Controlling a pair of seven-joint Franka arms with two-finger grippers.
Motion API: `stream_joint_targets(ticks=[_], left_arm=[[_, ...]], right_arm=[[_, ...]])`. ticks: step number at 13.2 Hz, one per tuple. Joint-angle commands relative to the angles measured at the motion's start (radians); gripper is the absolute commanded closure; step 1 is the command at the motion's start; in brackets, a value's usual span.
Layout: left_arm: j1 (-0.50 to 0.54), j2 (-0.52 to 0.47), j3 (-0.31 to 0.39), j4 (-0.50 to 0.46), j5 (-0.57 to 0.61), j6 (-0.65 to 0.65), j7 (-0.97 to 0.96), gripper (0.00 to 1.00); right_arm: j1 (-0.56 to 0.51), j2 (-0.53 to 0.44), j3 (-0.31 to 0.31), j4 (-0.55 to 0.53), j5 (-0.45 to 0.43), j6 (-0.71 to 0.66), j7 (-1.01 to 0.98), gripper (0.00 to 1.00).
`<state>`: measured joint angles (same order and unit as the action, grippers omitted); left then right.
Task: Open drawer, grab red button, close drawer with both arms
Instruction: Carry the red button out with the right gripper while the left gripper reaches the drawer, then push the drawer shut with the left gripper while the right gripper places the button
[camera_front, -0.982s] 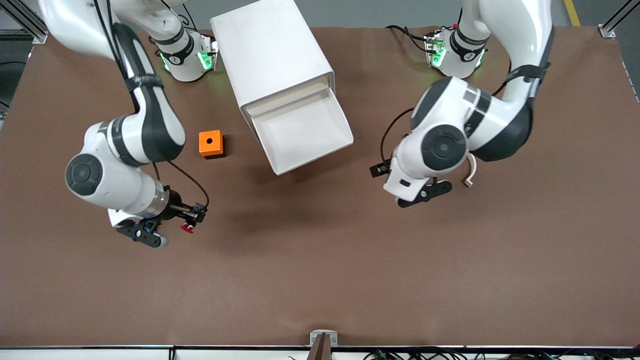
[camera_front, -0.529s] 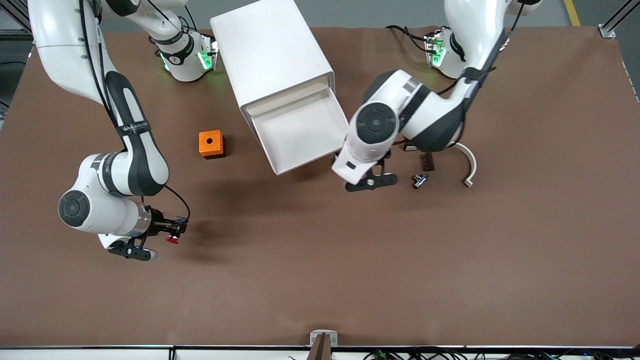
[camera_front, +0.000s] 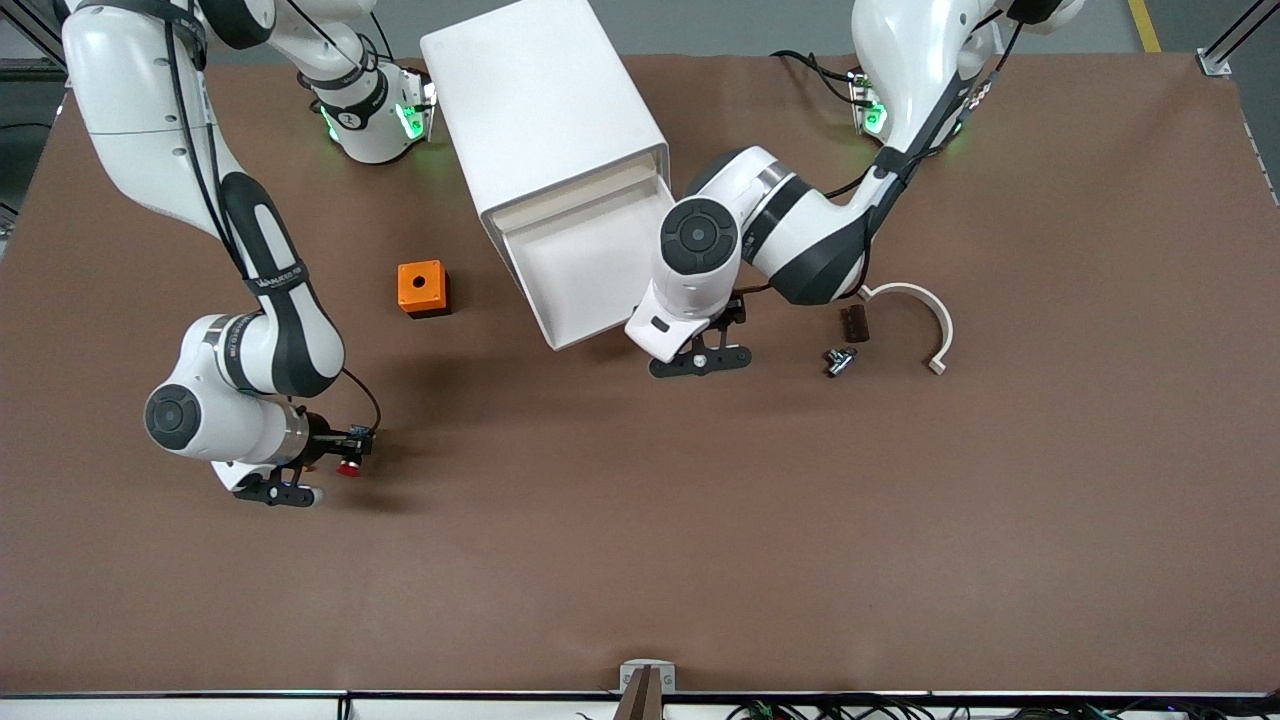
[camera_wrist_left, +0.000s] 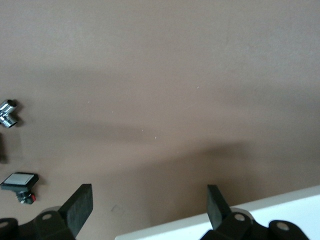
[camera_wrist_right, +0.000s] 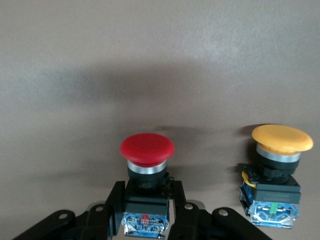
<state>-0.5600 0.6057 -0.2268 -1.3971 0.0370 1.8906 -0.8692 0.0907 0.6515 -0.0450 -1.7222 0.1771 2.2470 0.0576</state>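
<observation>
The white drawer (camera_front: 600, 262) stands pulled out of the white cabinet (camera_front: 545, 110), and its tray looks empty. My left gripper (camera_front: 700, 360) hangs open at the drawer's front corner on the left arm's side. In the left wrist view its fingers (camera_wrist_left: 80, 206) are wide apart with nothing between them, and the drawer's white edge (camera_wrist_left: 260, 212) lies just under them. My right gripper (camera_front: 338, 452) is shut on the button (camera_front: 348, 466) low over the table, nearer the front camera than the orange cube. The right wrist view shows the button's red cap (camera_wrist_right: 147, 147) with the jaws clamping its black body.
An orange cube (camera_front: 421, 288) with a round hole sits beside the cabinet. A yellow-capped button (camera_wrist_right: 281, 150) stands on the table close to the held one. Toward the left arm's end lie a curved white piece (camera_front: 915, 305), a small brown block (camera_front: 853, 323) and a metal fitting (camera_front: 838, 360).
The left arm has swung from its end of the table to the drawer's front corner, uncovering the small parts. The right arm has carried the button lower and toward its end.
</observation>
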Motion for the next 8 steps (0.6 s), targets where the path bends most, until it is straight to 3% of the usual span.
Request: stream_joint_targets(ticks=[1, 6, 7, 8], left_arm=[[-0.033, 0.037, 0.001, -0.002, 0.024, 0.068, -0.02, 0.0], [-0.054, 0.077, 0.0, -0.003, 0.024, 0.125, -0.028, 0.0], [-0.055, 0.075, -0.002, -0.01, 0.012, 0.124, -0.049, 0.0], [-0.057, 0.074, -0.003, -0.014, 0.008, 0.119, -0.079, 0.0]], right_arm=[[-0.019, -0.016, 0.019, -0.03, -0.01, 0.022, -0.015, 0.85], [-0.037, -0.023, 0.019, -0.025, -0.01, 0.014, -0.012, 0.11], [-0.04, -0.026, 0.02, -0.016, -0.008, 0.013, -0.012, 0.01], [-0.04, -0.026, 0.019, 0.012, -0.01, 0.011, -0.013, 0.0]])
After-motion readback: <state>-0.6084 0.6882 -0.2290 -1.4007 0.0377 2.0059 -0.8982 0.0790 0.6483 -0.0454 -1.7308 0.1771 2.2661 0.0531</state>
